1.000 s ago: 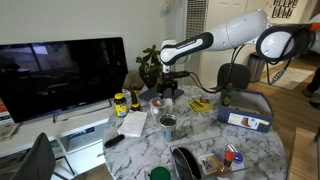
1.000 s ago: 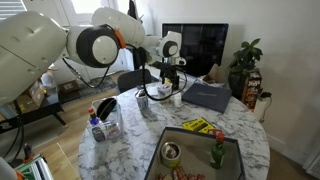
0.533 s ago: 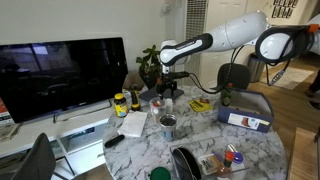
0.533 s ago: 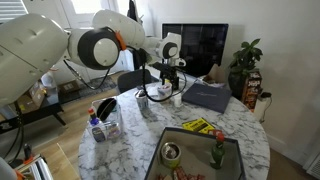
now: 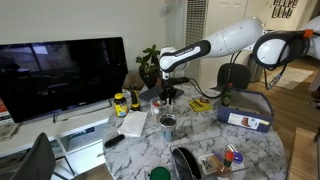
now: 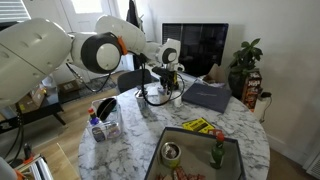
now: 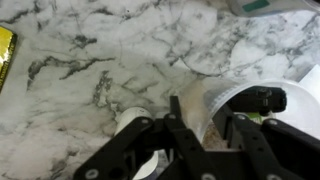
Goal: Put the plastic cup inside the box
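Observation:
The plastic cup (image 7: 205, 105) stands on the marble table (image 7: 90, 60), seen from above with its pale rim and clear wall. My gripper (image 7: 205, 128) is down over it. One finger stands outside the cup's wall and the other over its mouth, the jaws half closed. Whether they press on the wall does not show. In both exterior views the gripper (image 5: 168, 96) (image 6: 168, 88) hangs low over the table and partly hides the cup. The blue-grey box (image 5: 245, 112) (image 6: 208, 95) with its white label lies on the table beside the arm.
A white round thing (image 7: 130, 120) sits right beside the cup. A yellow packet (image 5: 198, 104) (image 6: 197, 126), a grey tumbler (image 5: 167, 125) and a black tray (image 6: 200, 155) share the table. A television (image 5: 60, 75) and a plant (image 5: 148, 62) stand behind.
The arm has sunk a little toward the table. The jaws have gone from wide open to about half closed round the cup's wall.

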Tool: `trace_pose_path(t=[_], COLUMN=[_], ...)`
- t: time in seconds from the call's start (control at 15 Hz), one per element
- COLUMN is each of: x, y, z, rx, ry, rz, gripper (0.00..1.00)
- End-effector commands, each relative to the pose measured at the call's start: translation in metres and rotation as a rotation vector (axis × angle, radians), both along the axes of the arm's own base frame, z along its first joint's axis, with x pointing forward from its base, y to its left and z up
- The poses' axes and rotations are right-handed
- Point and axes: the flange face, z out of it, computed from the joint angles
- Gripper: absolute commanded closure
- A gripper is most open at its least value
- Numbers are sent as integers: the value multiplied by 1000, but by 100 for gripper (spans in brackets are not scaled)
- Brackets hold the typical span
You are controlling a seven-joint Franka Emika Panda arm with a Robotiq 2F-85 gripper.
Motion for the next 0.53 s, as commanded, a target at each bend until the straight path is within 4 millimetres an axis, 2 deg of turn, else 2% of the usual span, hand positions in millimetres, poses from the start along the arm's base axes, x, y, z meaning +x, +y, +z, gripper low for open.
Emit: trace_pose_path(t=[0.0,0.07,0.13,0.33,0.47], x=[6,7,8,11,9], y=[9,12,15,27,33], z=[6,10,15,19,29], rx=[0,-2,-7,-1,34], ry=[-39,-52,-67,-88,-122], rz=[-14,-11,-5,36,107], gripper=[91,98,100,99,99])
